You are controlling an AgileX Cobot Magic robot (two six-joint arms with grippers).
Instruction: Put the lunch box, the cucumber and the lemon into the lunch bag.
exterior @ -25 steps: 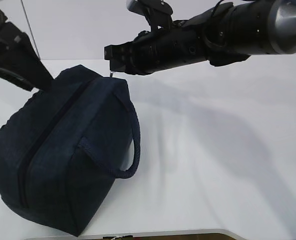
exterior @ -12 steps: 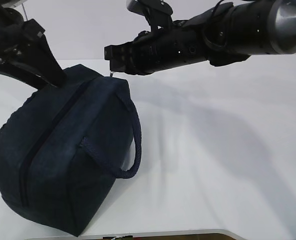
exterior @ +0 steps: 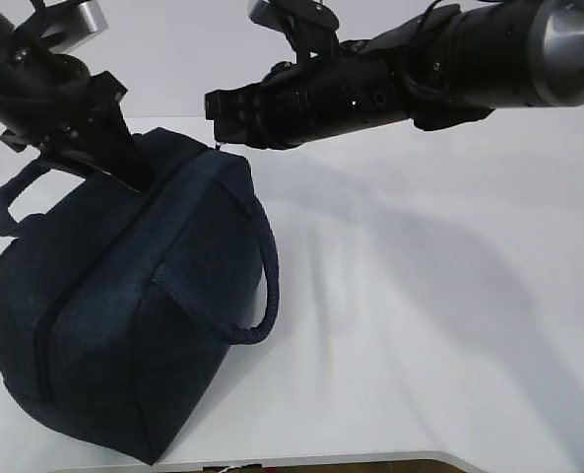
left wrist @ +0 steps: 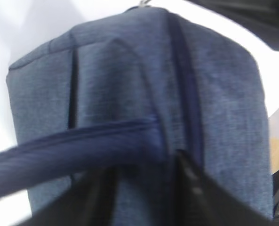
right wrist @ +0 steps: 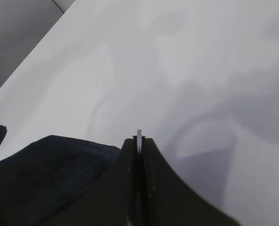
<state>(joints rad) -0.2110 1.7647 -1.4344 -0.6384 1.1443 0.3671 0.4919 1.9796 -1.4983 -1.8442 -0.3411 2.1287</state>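
Observation:
The dark navy lunch bag (exterior: 124, 325) stands zipped on the white table, its zipper (exterior: 85, 276) running along the top. My right gripper (exterior: 218, 123) hangs over the bag's far top corner, shut on the thin metal zipper pull (right wrist: 139, 134) that pokes out between its fingertips. My left gripper (exterior: 134, 182) presses onto the bag's top, and its fingers straddle the fabric where a strap handle (left wrist: 73, 146) meets the bag (left wrist: 120, 80). The far handle (exterior: 11, 197) stands raised and the near handle (exterior: 262, 286) hangs down. The lunch box, the cucumber and the lemon are out of view.
The white table (exterior: 420, 296) stretches bare to the right of the bag, with its front edge (exterior: 370, 458) close below. In the right wrist view the table's far edge borders grey floor (right wrist: 17, 28).
My left gripper has moved right and down onto the bag's top and its jaws have narrowed. The far handle has risen into view. The right arm has held still.

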